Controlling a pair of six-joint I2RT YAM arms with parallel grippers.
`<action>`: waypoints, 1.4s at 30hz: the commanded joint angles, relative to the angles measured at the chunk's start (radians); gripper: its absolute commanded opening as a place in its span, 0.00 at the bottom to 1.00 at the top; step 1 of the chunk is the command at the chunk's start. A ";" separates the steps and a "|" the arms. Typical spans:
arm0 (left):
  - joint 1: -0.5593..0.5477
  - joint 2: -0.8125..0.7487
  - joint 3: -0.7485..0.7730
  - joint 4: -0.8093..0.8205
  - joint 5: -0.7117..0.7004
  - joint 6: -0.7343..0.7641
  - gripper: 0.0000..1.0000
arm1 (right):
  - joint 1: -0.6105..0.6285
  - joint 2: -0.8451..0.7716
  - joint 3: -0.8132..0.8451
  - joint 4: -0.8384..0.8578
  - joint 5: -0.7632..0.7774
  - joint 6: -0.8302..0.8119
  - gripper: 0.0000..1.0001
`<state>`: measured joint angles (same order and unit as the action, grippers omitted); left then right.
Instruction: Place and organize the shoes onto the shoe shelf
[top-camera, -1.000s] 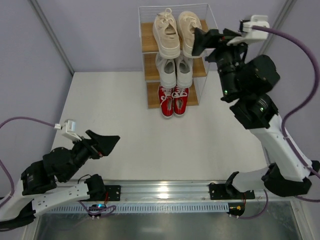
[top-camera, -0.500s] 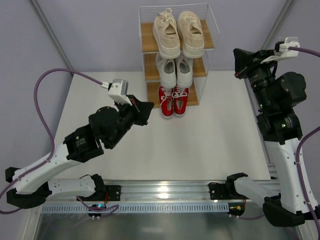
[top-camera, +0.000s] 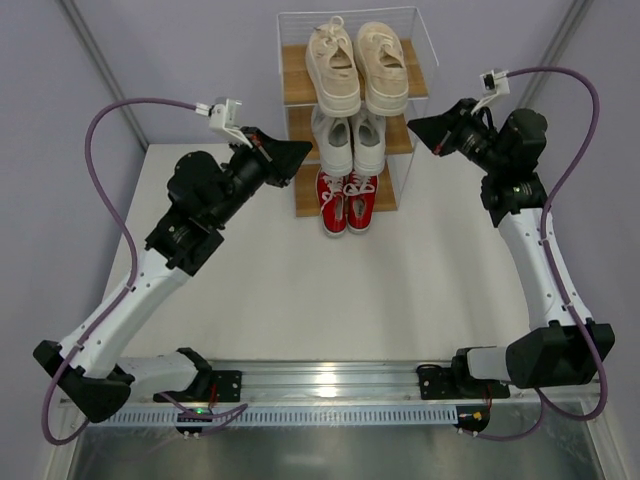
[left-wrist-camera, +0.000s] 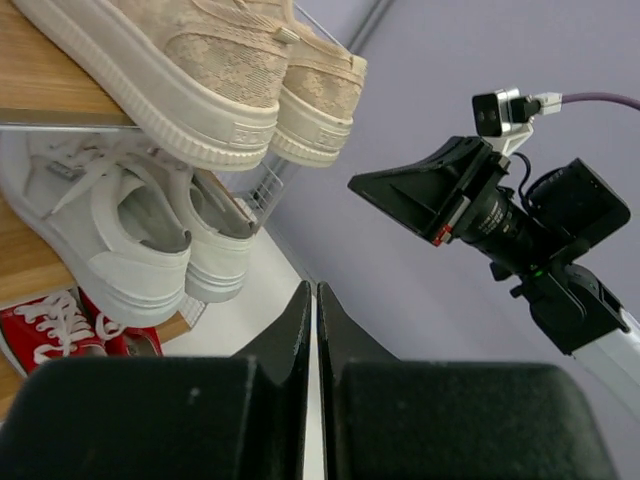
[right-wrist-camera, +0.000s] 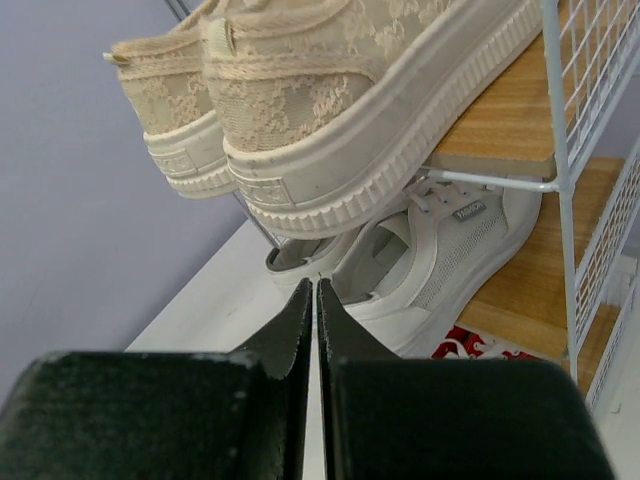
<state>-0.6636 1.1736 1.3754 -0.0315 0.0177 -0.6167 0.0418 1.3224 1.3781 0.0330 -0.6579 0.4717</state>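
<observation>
The shoe shelf (top-camera: 293, 88) stands at the back of the table with all the shoes on it. The beige pair (top-camera: 355, 65) is on the top board, the white pair (top-camera: 350, 140) on the middle one, and the red pair (top-camera: 347, 200) at the bottom with heels sticking out. My left gripper (top-camera: 305, 150) hangs shut and empty just left of the shelf at middle height. My right gripper (top-camera: 413, 125) is shut and empty just right of it. The left wrist view shows the beige shoes (left-wrist-camera: 200, 70) and white shoes (left-wrist-camera: 130, 240) close by.
The white table (top-camera: 300, 280) is bordered by grey walls and slanted metal posts (top-camera: 100, 65). The shelf's wire side (right-wrist-camera: 590, 130) stands close to my right gripper. A metal rail (top-camera: 320, 380) with both arm bases runs along the near edge.
Both grippers have gone from open to shut. The left arm has swung up from the near left to the shelf's left side. The right arm has pulled away and returned beside the shelf.
</observation>
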 joint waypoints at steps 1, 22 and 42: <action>0.047 0.056 0.069 0.111 0.197 -0.031 0.00 | -0.005 -0.022 0.049 0.111 -0.005 0.015 0.04; 0.213 0.234 0.122 0.223 0.235 -0.129 0.00 | -0.005 0.052 -0.033 0.346 0.219 0.177 0.04; 0.229 0.282 0.143 0.231 0.278 -0.149 0.00 | 0.119 0.104 0.047 0.165 0.341 0.056 0.04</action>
<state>-0.4496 1.4918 1.5032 0.1669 0.2733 -0.7773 0.1497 1.4765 1.3659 0.2977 -0.4942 0.6300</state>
